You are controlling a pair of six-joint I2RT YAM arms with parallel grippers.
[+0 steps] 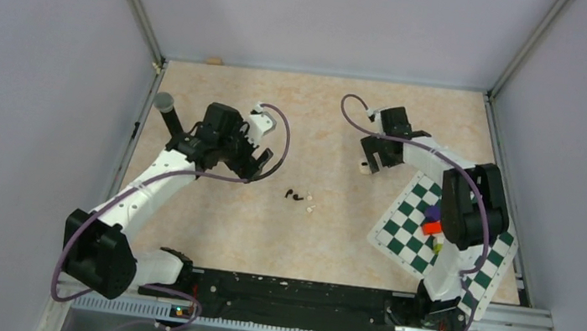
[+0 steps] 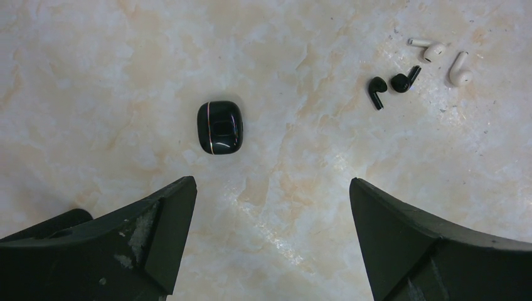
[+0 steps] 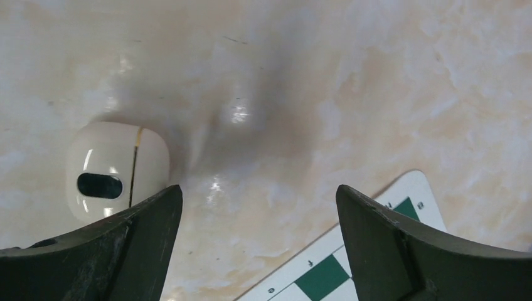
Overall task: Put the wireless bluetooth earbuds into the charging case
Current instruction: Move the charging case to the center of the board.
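Observation:
The charging case is a glossy black pebble, lid shut, lying flat on the marble tabletop. It sits ahead and slightly left of my left gripper, which is open, empty and raised above the table. The two black earbuds lie side by side farther right; in the top view they are a small dark pair right of the left gripper. The black case is hidden under the left arm in the top view. My right gripper is open and empty at the back right.
Two white earbuds lie just right of the black ones. A white case lies by the right gripper's left finger. A green-and-white chessboard mat with small coloured pieces lies at the right. A grey-topped post stands at the left.

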